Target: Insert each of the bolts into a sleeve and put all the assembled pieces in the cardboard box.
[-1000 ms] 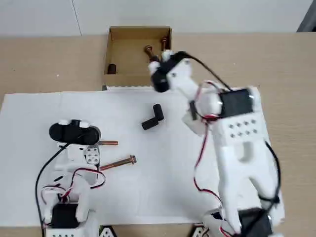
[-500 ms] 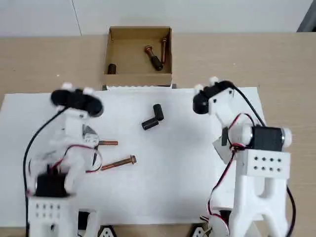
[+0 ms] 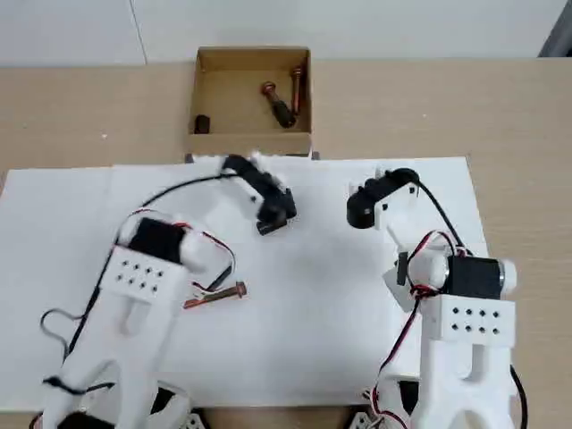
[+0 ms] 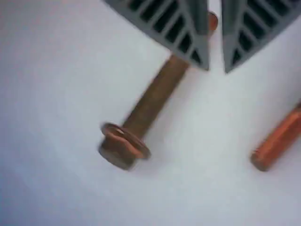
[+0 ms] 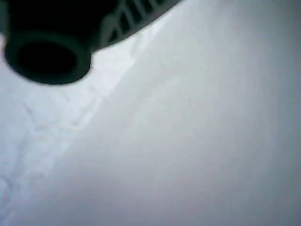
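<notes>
Bolt-grab step: bolt point(image 4: 141, 117) lies on the papered tabletop point(image 3: 80, 116) under the left pincer point(image 4: 215, 66), a sliver apart, holding nothing; next likely clamp the shaft, carry it to a sleeve point(image 3: 267, 227); right pincer point(image 3: 368, 204) state cannot tell

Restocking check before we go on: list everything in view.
Table: one, tan, under everything.
Paper: one, white, spread on the table.
Box: one, brown cardboard, beyond the paper.
Boxed bolts: two, copper, box's right side; one visibly sleeved.
Boxed sleeve: one, black, box's left side.
Loose sleeve: one seen, black, mid-paper.
Loose bolts: two, copper, on the paper.
Arms: two, white, near edge.
Left tool: one, grey, open over a bolt.
Right tool: one, black and white, over the paper's right part.
</notes>
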Robot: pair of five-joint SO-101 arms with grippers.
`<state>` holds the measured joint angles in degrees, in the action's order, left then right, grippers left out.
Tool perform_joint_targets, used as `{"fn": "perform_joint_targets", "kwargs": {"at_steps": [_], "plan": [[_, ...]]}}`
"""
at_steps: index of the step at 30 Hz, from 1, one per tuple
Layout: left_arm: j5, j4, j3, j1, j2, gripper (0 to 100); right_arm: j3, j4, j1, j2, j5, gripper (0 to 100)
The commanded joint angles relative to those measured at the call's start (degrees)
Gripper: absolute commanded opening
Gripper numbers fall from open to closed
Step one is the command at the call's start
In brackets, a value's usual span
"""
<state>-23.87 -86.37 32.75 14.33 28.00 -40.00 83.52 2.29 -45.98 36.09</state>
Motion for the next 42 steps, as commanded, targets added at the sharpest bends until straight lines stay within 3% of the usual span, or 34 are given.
{"fn": "perform_joint_targets", "kwargs": {"at_steps": [1, 7, 13, 33, 37, 42], "plan": [[-6.15, -0.62, -2.59, 0.53, -1.67, 1, -0.26, -2.42, 0.57, -1.27, 0.35, 0.4], [-14.15, -1.49, -2.33, 0.44, -7.03, 6, -0.35, -4.62, 0.31, -0.84, 0.18, 0.4], [-16.18, 0.26, -2.33, 0.44, -11.6, 8, -0.35, -4.79, 0.31, -0.84, 0.26, 0.4], [-16.26, 10.99, -2.33, 0.79, -26.64, 7, -0.44, -4.88, 0.31, -0.84, 0.44, 0.4], [-16.26, 12.13, -2.33, 0.79, -28.57, 0, -0.44, -4.79, 0.31, -0.84, 0.44, 0.4], [-16.0, 11.96, -2.33, 0.62, -28.75, 1, -0.44, -4.35, 0.31, -1.27, 0.44, 0.4]]}}
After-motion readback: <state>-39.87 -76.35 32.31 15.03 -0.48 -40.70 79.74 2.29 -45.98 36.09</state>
